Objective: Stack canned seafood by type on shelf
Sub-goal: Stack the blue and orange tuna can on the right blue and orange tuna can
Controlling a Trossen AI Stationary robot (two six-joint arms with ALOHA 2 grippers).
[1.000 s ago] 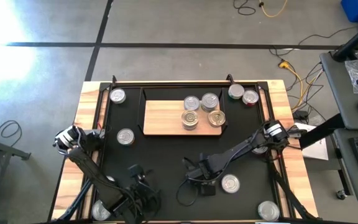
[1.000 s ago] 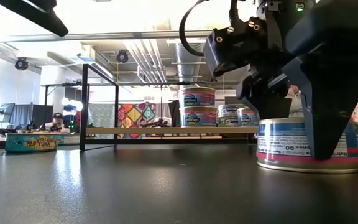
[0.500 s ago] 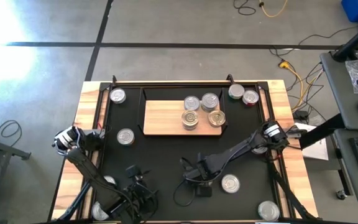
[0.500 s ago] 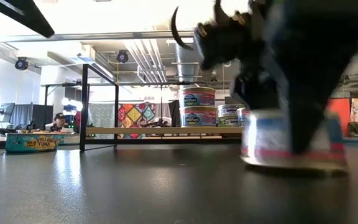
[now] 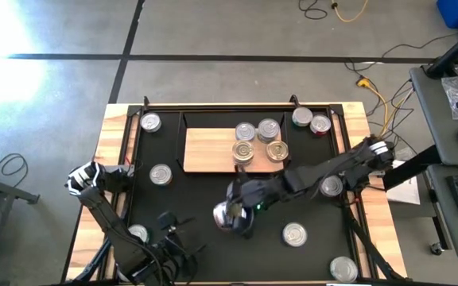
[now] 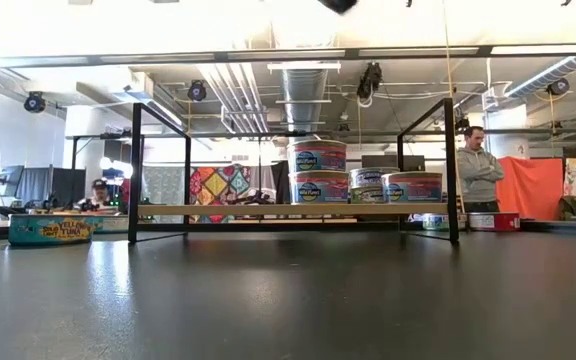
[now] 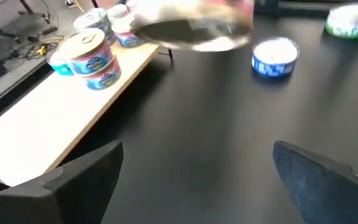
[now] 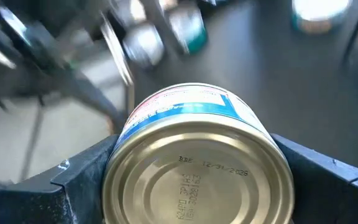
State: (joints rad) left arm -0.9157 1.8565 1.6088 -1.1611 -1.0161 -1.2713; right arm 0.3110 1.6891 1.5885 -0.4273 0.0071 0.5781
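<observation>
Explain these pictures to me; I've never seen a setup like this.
Two robot arms work at a table. One camera looks down from above, one sits at table height, one rides each wrist. On the black mat stands a wooden shelf with a few tins of seafood on it; other tins lie loose around it. The right gripper holds a tin between its fingers, lifted in front of the shelf. The left gripper waits open near the table's front.

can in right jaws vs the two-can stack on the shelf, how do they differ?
The held can sits between the right gripper's jaws, above the black mat; the stack rests on the shelf. The held can is single; the stack is two high. Both have gold tops.
</observation>
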